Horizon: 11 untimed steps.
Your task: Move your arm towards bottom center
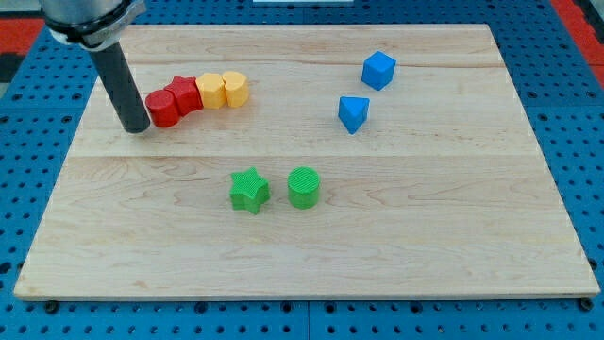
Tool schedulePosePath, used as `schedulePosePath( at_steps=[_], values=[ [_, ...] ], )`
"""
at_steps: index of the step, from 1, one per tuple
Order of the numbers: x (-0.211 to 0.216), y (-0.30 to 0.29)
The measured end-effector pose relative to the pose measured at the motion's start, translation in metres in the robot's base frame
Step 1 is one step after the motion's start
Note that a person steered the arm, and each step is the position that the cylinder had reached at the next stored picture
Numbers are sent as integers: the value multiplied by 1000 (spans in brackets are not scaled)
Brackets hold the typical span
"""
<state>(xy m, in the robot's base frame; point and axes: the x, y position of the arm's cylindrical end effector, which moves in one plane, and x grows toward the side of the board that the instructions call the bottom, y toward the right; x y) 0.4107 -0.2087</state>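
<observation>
My tip (137,127) rests on the board at the view's upper left, just left of a red cylinder (163,109) and close to touching it. A row runs right from there: the red cylinder, a red star-like block (185,94), a yellow block (210,91) and a yellow heart-shaped block. A green star (249,191) and a green cylinder (304,187) sit side by side near the board's middle. A blue cube-like block (378,70) and a blue wedge-like block (353,113) lie at the upper right.
The wooden board (311,264) lies on a blue pegboard surface (585,132). The arm's dark body (85,19) hangs over the board's top left corner.
</observation>
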Motion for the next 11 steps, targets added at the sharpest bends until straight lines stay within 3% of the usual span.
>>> schedulePosePath(
  at_steps=[2, 4, 5, 6, 7, 9, 11],
  values=[
    [16, 90],
    [13, 228],
    [37, 282],
    [95, 292],
    [131, 258],
    [125, 194],
    [147, 158]
  ],
)
